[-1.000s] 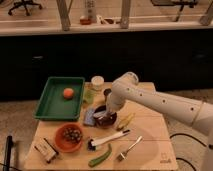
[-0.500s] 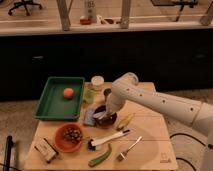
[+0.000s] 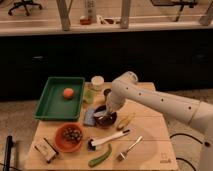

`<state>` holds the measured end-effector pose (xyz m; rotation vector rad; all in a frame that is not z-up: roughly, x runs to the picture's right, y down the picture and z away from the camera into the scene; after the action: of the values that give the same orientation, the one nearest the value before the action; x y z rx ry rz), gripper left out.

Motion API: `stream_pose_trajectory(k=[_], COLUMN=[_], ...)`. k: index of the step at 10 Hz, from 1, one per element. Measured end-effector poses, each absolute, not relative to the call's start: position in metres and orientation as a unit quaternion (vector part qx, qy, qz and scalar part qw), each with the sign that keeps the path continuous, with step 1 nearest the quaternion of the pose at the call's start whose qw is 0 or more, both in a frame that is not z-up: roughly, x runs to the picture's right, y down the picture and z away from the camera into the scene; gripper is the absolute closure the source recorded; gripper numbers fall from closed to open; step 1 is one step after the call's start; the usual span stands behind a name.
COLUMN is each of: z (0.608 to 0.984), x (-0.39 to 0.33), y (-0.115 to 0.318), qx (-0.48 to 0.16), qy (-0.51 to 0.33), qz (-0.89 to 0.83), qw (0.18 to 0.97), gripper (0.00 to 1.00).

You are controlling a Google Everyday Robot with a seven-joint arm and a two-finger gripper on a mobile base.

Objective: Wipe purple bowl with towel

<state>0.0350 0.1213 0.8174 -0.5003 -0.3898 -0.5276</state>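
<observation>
— One white arm (image 3: pixel 155 100) reached in from three o'clock, and its gripper (image 3: pixel 107 114) hung right over the purple bowl (image 3: pixel 106 120) at the middle of the wooden table (image 3: pixel 150 150).

— Was it holding anything?

— That could not be told; the wrist hid it. The bowl sat directly beneath the gripper, with much of its inside showing toward six o'clock.

— And the towel?

— A grey-blue towel (image 3: pixel 90 116) lay against the bowl at nine o'clock of the gripper.

— What else was around?

— An orange bowl (image 3: pixel 69 137) with dark grapes sat at about eight o'clock, a green tray (image 3: pixel 50 102) holding an orange fruit (image 3: pixel 68 92) at ten o'clock, a banana (image 3: pixel 125 120) at three o'clock, and a brush (image 3: pixel 107 140), a fork (image 3: pixel 130 148) and a green vegetable (image 3: pixel 100 156) toward six o'clock.
</observation>
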Motion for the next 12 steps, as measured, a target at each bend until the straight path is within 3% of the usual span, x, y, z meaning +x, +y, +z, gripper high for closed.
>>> stream_pose_trajectory(k=[7, 12], z=[0.819, 0.785], x=[-0.009, -0.001], y=[0.119, 0.178], qx=[-0.244, -0.283], qy=[-0.210, -0.229], qz=[-0.301, -0.333], qw=[0.898, 0.870], gripper=[1.00, 1.00])
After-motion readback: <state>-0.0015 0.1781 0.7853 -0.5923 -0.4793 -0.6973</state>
